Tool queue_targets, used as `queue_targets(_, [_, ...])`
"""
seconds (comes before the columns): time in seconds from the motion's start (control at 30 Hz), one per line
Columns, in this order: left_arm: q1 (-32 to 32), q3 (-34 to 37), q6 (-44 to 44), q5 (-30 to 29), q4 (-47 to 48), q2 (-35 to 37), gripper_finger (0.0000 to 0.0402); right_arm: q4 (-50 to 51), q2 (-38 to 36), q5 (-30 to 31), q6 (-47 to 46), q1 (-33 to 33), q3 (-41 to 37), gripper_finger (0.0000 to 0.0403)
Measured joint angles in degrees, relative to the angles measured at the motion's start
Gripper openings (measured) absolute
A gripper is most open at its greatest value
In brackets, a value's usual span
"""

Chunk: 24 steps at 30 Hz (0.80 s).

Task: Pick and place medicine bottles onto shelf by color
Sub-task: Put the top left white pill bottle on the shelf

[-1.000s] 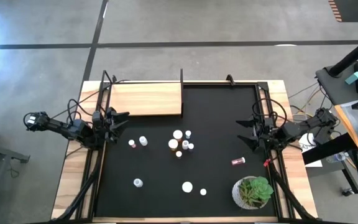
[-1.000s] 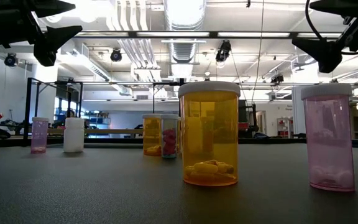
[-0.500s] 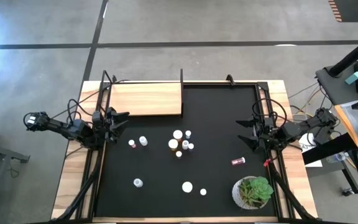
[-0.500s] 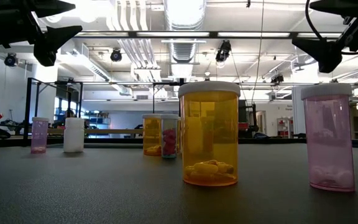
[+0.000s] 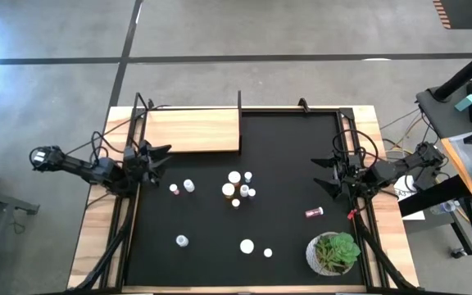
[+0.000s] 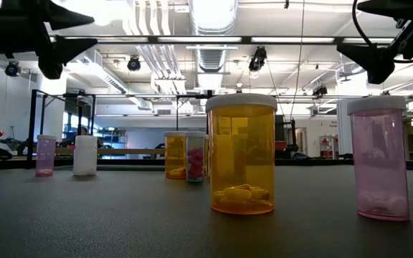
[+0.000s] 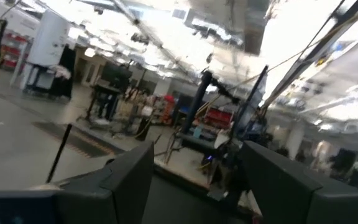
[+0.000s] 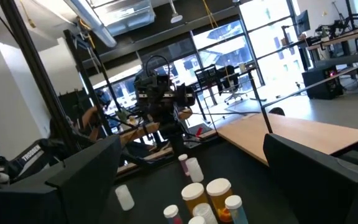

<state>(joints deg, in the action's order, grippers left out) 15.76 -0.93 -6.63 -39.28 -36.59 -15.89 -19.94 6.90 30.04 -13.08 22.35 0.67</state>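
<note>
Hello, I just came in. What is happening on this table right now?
Nothing is being handled yet. Small medicine bottles stand scattered on the black mat, and one dark red bottle lies on its side near the plant. The wooden shelf is bare. The left hand and the right hand hover open at opposite edges of the mat, both holding nothing.

Small capped medicine bottles stand scattered mid-mat, one red lying sideways; bare wooden shelf at corner.
</note>
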Motion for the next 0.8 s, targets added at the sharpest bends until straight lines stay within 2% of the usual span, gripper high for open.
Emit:
queue_targets(0.17, [-0.01,-3.99,0.06,-0.62,2.58,-3.94,0.0228,0.0,0.0,0.02,0.0,0.0,0.0,0.0384])
queue_targets(0.47, [-0.01,-17.56,-1.42,-2.2,23.81,-11.99,0.0228,0.0,0.02,0.02,0.01,0.0,0.0,0.0384])
queue_targets(0.57, [-0.03,-23.47,-8.97,-5.28,35.06,-14.11,0.0228,0.0,0.02,0.02,0.0,0.0,0.0,0.0384])
queue_targets(0.8, [-1.65,-34.24,-35.88,-7.76,61.48,-22.42,0.0228,0.0,0.02,0.01,0.0,-0.01,-0.01,0.0384])
